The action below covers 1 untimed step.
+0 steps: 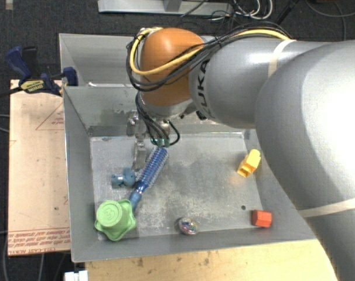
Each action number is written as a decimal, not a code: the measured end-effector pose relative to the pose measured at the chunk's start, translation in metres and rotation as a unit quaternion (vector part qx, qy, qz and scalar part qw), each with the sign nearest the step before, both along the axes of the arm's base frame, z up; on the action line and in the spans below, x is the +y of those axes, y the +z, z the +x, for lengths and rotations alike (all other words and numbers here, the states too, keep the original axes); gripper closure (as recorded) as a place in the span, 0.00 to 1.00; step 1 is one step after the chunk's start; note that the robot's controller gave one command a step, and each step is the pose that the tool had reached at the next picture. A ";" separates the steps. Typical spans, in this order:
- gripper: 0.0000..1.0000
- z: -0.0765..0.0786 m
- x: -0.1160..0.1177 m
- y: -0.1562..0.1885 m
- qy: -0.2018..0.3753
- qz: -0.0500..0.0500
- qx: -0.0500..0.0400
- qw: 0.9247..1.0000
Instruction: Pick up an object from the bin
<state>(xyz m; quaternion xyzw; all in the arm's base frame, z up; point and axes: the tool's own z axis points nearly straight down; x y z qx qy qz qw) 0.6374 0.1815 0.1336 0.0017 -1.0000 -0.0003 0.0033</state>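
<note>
Bin (78,174), left to right. Near the front-left corner we note a green scalloped lid (114,220), and just behind it a small light-blue piece (123,179). A blue ridged rod (149,170) lies slantwise, its lower tip by the lid and its upper end right under the gripper (143,147), left of centre toward the back wall. We cannot tell whether the gripper is apart or closed. Front edge: shiny marble (187,226). Right side: yellow block (249,163); orange cube (261,218) near the front-right corner.
</note>
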 end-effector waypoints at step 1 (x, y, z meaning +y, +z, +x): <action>0.00 -0.041 -0.049 -0.063 0.015 0.002 -0.002 1.000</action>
